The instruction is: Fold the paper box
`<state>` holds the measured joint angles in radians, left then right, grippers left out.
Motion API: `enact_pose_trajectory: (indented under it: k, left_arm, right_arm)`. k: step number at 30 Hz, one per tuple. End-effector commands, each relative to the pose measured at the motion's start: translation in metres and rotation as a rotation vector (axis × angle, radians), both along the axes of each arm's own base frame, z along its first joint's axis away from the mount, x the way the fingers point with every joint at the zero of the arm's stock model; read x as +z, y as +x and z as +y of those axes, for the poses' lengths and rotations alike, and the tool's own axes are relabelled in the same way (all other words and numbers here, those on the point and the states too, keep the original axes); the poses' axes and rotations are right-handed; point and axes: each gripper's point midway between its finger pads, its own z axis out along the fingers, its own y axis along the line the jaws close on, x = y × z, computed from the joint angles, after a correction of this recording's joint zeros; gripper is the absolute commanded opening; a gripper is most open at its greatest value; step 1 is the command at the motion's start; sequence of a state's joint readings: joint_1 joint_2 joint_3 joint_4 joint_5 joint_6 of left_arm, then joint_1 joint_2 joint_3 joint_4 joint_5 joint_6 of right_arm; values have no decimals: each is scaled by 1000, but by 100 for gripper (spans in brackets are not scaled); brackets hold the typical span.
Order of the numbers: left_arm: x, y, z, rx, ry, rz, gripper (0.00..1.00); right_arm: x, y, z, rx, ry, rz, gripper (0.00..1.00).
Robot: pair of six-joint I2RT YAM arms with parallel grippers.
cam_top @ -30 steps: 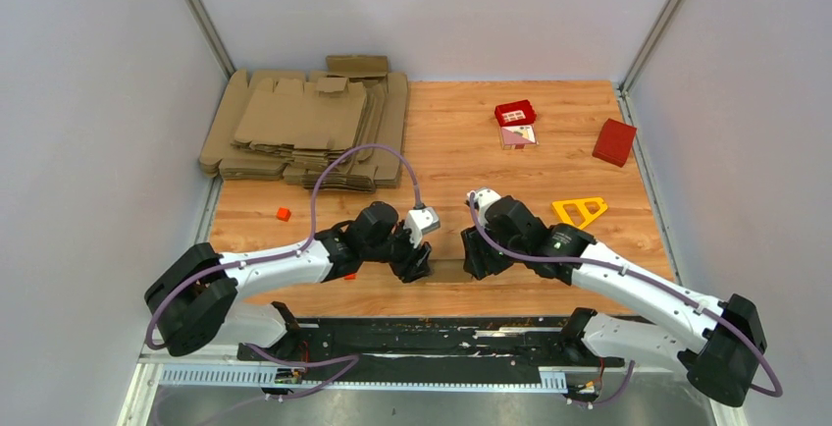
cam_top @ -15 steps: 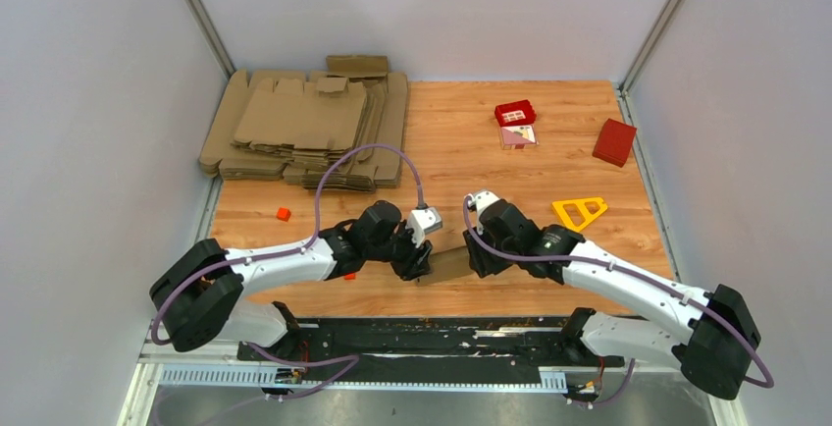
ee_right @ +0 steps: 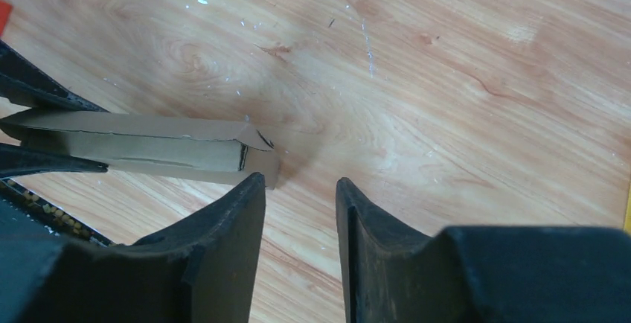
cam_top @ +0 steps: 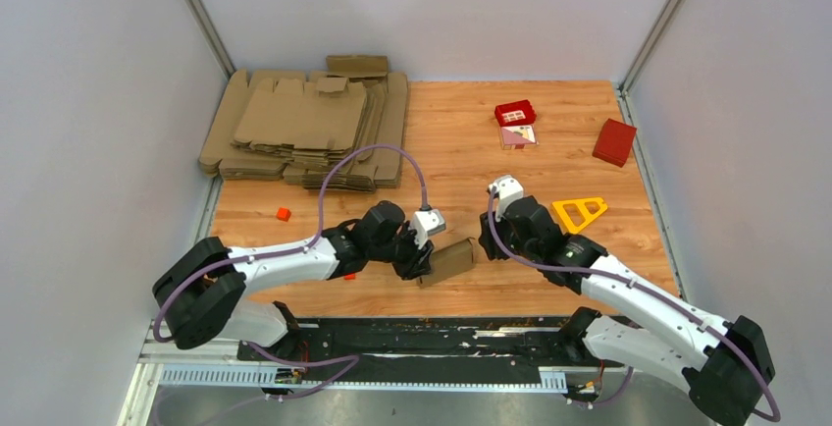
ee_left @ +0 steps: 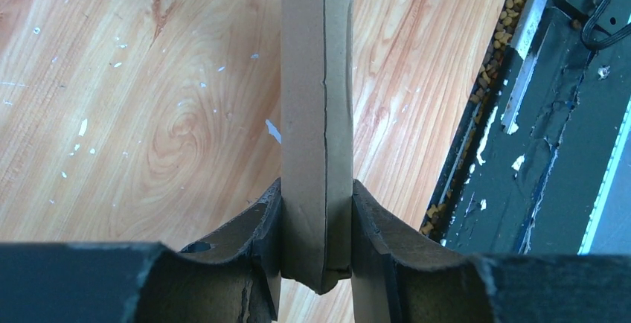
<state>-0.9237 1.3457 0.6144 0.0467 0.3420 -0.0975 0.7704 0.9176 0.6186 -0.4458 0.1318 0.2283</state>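
Note:
The paper box [cam_top: 449, 259] is a small brown folded cardboard piece near the table's front edge. My left gripper [cam_top: 420, 261] is shut on its left end. In the left wrist view the box [ee_left: 316, 114] stands edge-on, squeezed between both fingers of the left gripper [ee_left: 316, 189]. My right gripper [cam_top: 488, 238] is open and empty, just to the right of the box and apart from it. In the right wrist view the box [ee_right: 149, 148] lies to the left, its end just beyond the left fingertip of the right gripper [ee_right: 298, 181].
A big pile of flat cardboard blanks [cam_top: 309, 127] fills the far left. A red box [cam_top: 614, 141], a small red tray [cam_top: 515, 112] and a yellow triangle [cam_top: 579, 210] lie on the right. A small orange block [cam_top: 283, 214] sits left. A black rail [cam_top: 432, 333] runs along the front edge.
My right gripper has let go of the box and drawn back to the right and away. The left gripper keeps the box, whose free end has swung a little to the back, away from the front edge.

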Motion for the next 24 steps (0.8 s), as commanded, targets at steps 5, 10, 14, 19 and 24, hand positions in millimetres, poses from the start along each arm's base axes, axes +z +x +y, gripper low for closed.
enact_pose_trajectory:
  k: [5, 10, 14, 19, 24]
  left_arm:
    - [15, -2, -15, -60, -35, -30, 26]
    - [12, -2, -14, -62, -22, -31, 25]
    - [10, -1, -15, -59, -11, -28, 24]
    - [11, -2, -14, -58, -9, -31, 24]
    - [12, -1, -14, -54, -10, -38, 24]
  right_arm:
    - [22, 17, 24, 140, 78, -192, 56]
    - [19, 21, 16, 127, 36, -222, 57]
    - [21, 15, 18, 159, 69, -235, 55]
    - [22, 13, 17, 156, 72, -226, 48]
    - [7, 0, 20, 203, 40, -113, 47]
